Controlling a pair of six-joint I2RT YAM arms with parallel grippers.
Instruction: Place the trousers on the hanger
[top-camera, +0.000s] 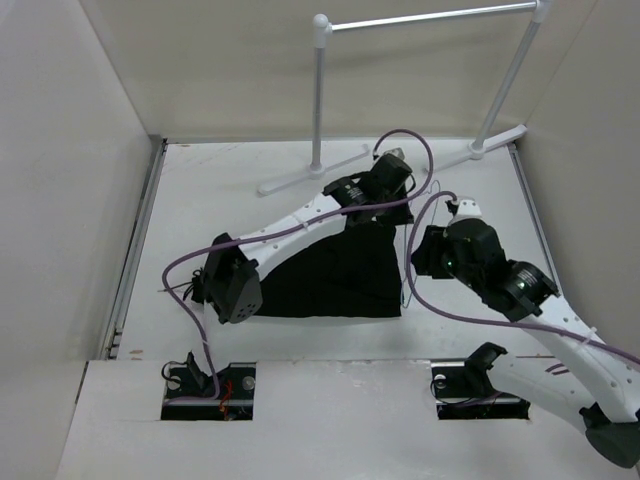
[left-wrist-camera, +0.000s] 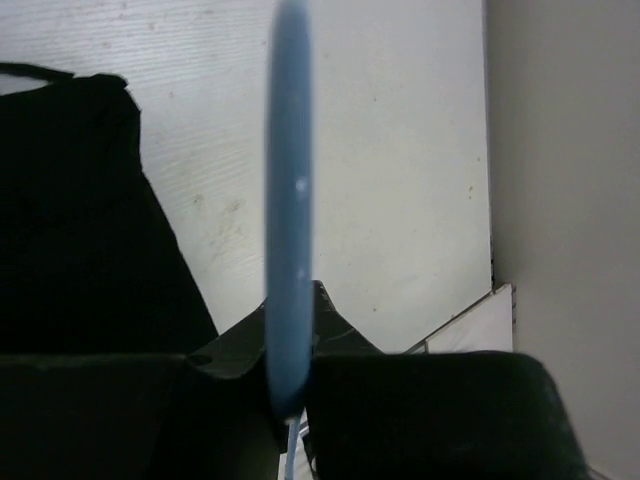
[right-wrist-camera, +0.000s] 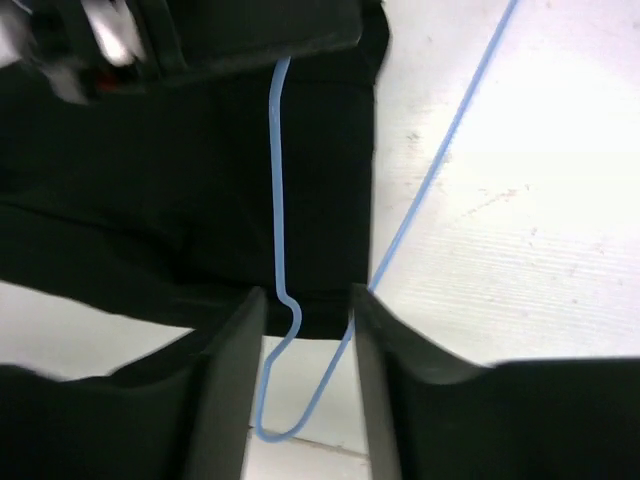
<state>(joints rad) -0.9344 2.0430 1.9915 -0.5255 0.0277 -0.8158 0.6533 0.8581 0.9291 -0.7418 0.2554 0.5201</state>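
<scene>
left tool (left-wrist-camera: 290, 350): clamped on hanger (right-wrist-camera: 277, 180) | right tool (right-wrist-camera: 308, 293): parted, straddling hanger corner | hanger: over trousers (top-camera: 340, 270)

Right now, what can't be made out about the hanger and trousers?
Right wrist: the trousers run off the left edge, and the hanger runs off the top edge.
Left wrist: hanger wire blurred, too near the lens.
Top view: hanger too thin to trace; the left arm covers the trousers' far edge.

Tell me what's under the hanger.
The trousers lie beneath one wire of the hanger, and bare table lies beneath the other. Its far end shows beyond the left gripper.
</scene>
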